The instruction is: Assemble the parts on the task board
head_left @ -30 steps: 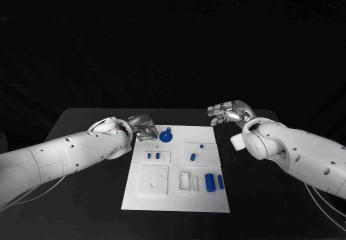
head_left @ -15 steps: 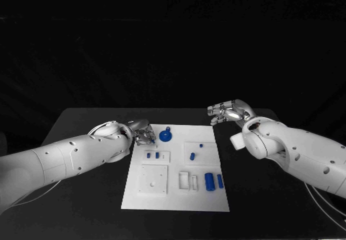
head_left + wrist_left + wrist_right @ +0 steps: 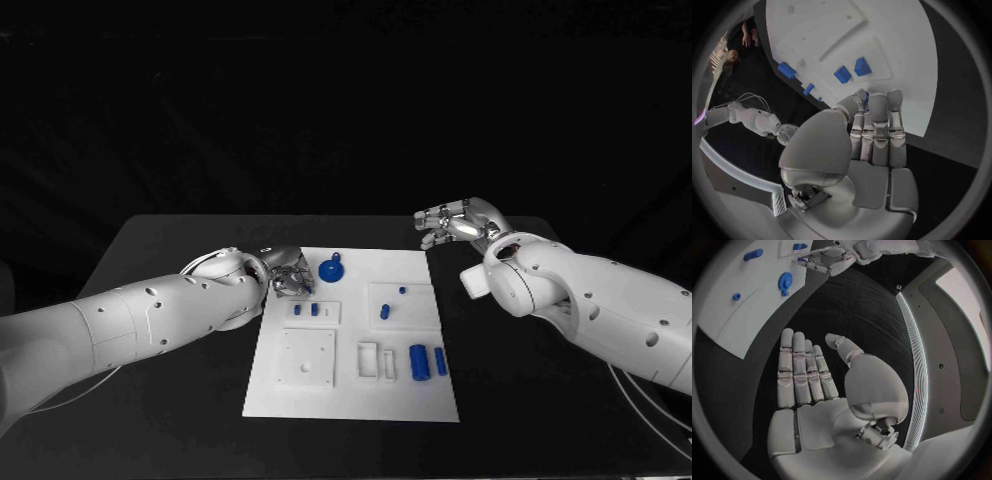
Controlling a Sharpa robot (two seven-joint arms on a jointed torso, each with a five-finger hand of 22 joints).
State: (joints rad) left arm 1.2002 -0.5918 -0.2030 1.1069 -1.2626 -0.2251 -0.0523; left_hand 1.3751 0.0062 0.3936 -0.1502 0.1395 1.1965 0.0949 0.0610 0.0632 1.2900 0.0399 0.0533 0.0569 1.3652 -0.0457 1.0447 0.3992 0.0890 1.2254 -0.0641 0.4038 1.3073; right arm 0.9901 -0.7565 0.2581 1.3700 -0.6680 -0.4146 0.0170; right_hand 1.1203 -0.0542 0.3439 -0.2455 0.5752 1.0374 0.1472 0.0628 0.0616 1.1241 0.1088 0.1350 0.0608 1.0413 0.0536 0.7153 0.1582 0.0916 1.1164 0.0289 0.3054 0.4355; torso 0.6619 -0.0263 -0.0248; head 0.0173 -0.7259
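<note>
**Left hand curled at the board's far-left corner, right hand spread off the far-right corner**

The left arm reached in low across the table, and the left hand [image 3: 289,270] sat over the far-left corner of the task board [image 3: 325,395], palm turned down. In the left wrist view its fingers [image 3: 876,127] lay side by side, bent forward with their tips at the board's white surface; whether they pinched anything there I could not tell (a sliver of blue showed beside the tips, too small to read).

The right hand [image 3: 459,222] hovered beyond the board's far-right corner, well apart from the parts. Its wrist view showed the palm flat and the fingers [image 3: 799,371] straight and parted, grasping nothing.

Just beside the left hand, toward the board's middle, lay the round blue part [image 3: 332,271] with a small stem pointing away from the robot. Nearer the robot from that hand, two short blue pegs [image 3: 306,311] stood side by side in a raised white block. A slim blue peg [image 3: 387,313] stood in the neighbouring block, closer to the right hand's side. Farther back toward the robot, a blue cylinder [image 3: 420,363] and a thinner blue bar [image 3: 440,363] lay parallel, long axes running toward and away from the robot.
</note>
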